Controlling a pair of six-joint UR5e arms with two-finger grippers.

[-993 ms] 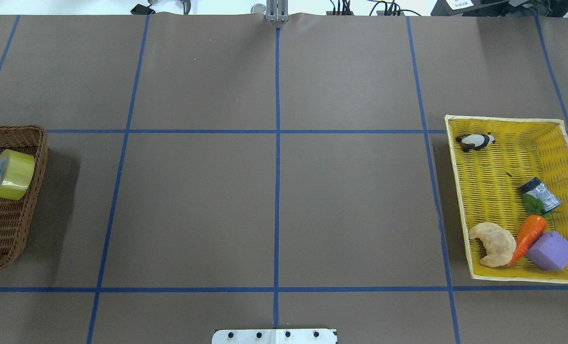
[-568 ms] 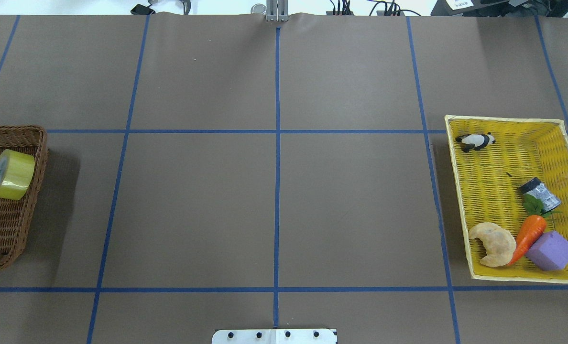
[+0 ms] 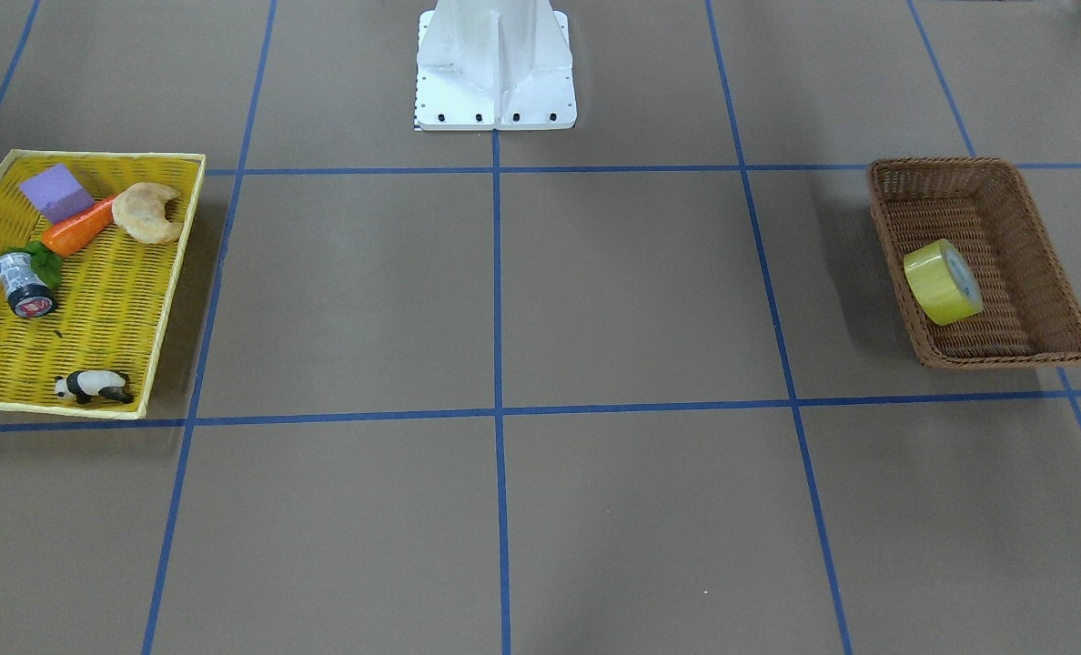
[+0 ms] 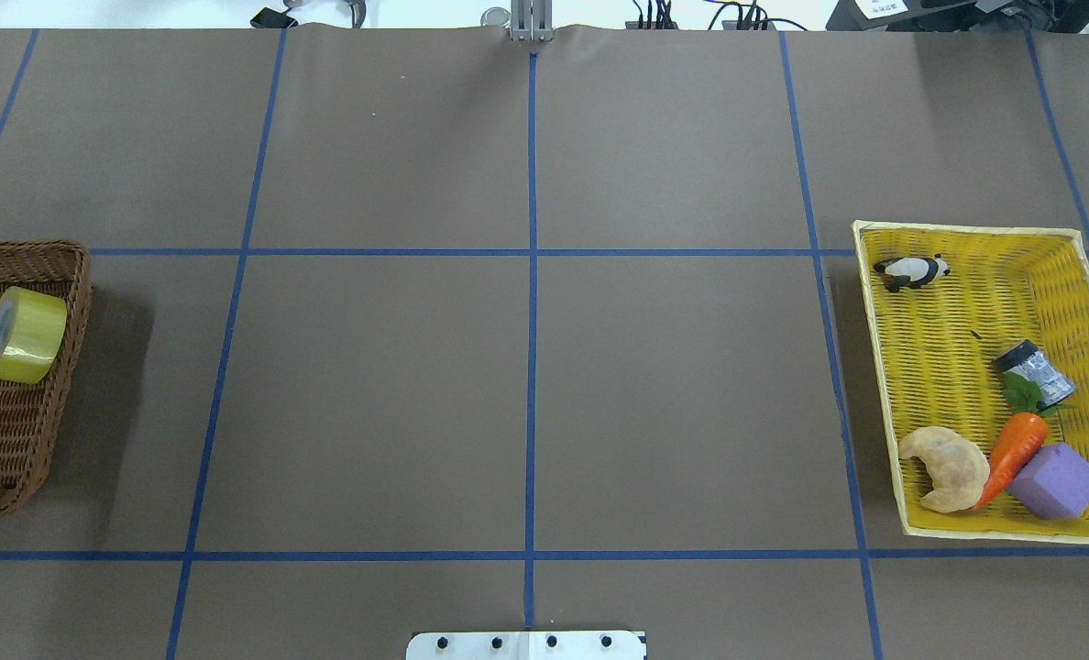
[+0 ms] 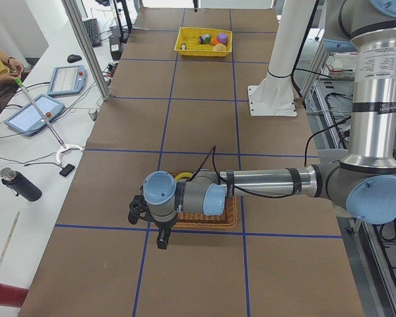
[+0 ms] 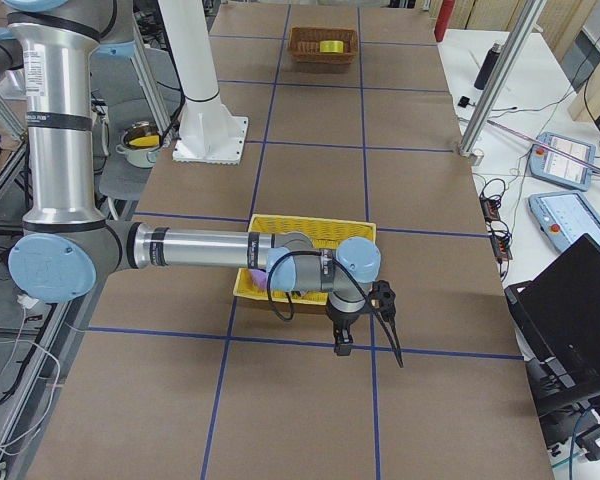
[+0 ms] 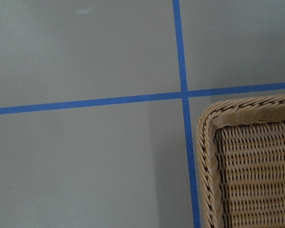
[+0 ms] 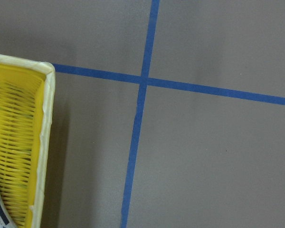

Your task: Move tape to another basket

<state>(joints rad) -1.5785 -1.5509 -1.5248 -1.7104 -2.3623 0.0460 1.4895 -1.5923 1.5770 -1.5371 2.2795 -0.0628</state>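
The yellow tape (image 4: 22, 335) lies on its side in the brown wicker basket (image 4: 13, 458) at the table's left edge. In the front-facing view the tape (image 3: 943, 282) rests against the basket's (image 3: 1023, 227) inner wall. The left wrist view shows only a basket corner (image 7: 237, 161). My left gripper (image 5: 162, 239) hangs just beyond the basket's outer end, seen only in the exterior left view; I cannot tell whether it is open or shut. My right gripper (image 6: 342, 343) hangs beside the yellow tray, seen only in the exterior right view; I cannot tell its state either.
A flat yellow woven tray (image 4: 948, 348) at the table's right edge holds a panda figure (image 4: 911, 271), a silver-black cylinder (image 4: 1035, 371), a carrot (image 4: 1012, 454), a croissant (image 4: 946, 467) and a purple block (image 4: 1055, 481). The robot's white base (image 3: 495, 64) stands mid-table.
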